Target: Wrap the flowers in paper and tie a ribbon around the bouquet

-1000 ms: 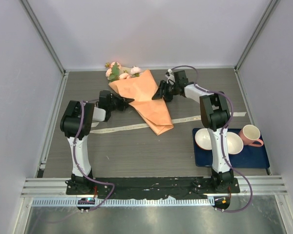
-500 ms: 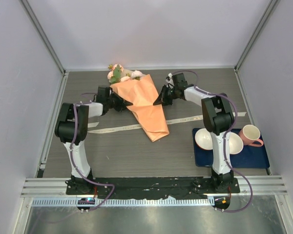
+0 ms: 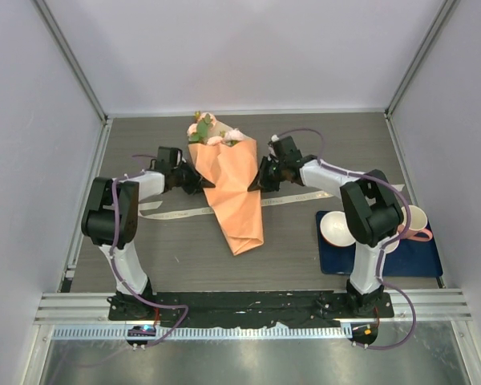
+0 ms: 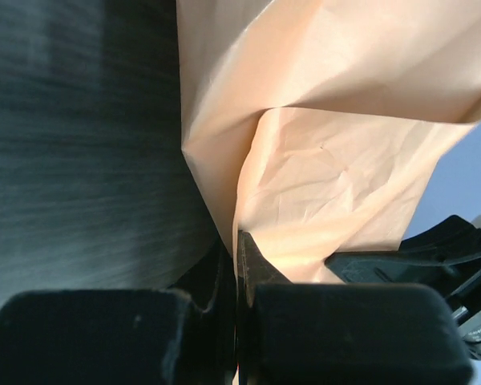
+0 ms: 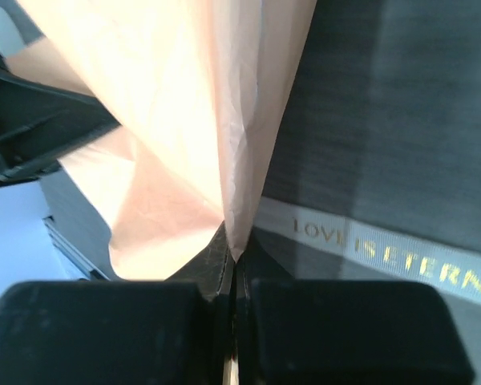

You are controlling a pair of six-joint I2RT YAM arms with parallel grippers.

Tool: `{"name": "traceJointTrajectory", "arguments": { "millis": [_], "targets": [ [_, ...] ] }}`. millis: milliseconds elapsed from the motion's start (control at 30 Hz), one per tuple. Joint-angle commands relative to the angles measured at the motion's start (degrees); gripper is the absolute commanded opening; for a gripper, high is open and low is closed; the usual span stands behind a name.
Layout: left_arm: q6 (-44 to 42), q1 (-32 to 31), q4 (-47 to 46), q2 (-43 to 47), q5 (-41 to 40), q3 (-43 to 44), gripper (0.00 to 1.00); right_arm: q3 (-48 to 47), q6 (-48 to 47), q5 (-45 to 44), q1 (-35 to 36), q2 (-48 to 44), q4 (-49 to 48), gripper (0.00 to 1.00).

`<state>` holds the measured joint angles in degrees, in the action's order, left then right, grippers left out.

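Left gripper [image 4: 236, 241]: jaws pressed together, pinching a folded edge of the paper [image 4: 337, 160]. In the left wrist view the crease runs straight into the seam between the two fingertips, and the sheet fans out up and to the right from there.

Right gripper [image 5: 234, 257]: jaws also closed, nipping the opposite edge of the paper. In the right wrist view a point of the fold sits right at the line where the tips meet.

From the top view, the two grippers face each other across the upper half of the paper, one on each long side, with the rolled orange cone between them. The wide end points to the far wall and the narrow tip points toward the arm bases.

The flowers [image 3: 212, 132] stick out of the wide end, pink blooms with green leaves, beyond both grippers.

The ribbon [image 3: 184, 212] lies flat on the table [image 3: 305, 241], running left to right and passing under the cone below the grippers. It is not tied. The right wrist view shows gold lettering on the ribbon, just to the right of the pinched edge.

Whether the cone rests on the table or is raised, I cannot tell.

Well to the right are a blue mat [image 3: 417, 261], white bowls [image 3: 333, 228] and a pink mug [image 3: 419, 218], partly behind the right arm.
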<state>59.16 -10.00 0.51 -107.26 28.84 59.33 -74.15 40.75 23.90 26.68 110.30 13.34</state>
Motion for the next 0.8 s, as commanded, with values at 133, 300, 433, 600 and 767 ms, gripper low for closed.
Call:
{"name": "traceJointTrajectory", "arguments": {
  "millis": [133,300,433,600,767],
  "targets": [
    [-9.4,-0.2,9.7,5.2,0.7,-1.6,0.00,6.5,2.9,-9.0,5.2,-7.4,-1.4,0.01],
    [-13.0,-0.7,13.2,5.7,-2.0,-1.0,0.04,7.9,2.3,-10.8,6.6,-8.3,-0.8,0.04],
    [-14.0,-0.8,13.9,6.1,-3.4,-1.3,0.16,8.6,2.6,-10.7,7.1,-7.6,-1.1,0.06],
    [-16.6,-0.7,16.8,6.6,-6.2,0.3,0.23,8.8,2.6,-11.2,8.0,-7.6,-1.1,0.09],
    [-17.8,-0.7,18.2,6.0,-7.0,2.2,0.31,8.9,3.6,-11.2,8.6,-7.8,-1.7,0.15]
  ]
}}
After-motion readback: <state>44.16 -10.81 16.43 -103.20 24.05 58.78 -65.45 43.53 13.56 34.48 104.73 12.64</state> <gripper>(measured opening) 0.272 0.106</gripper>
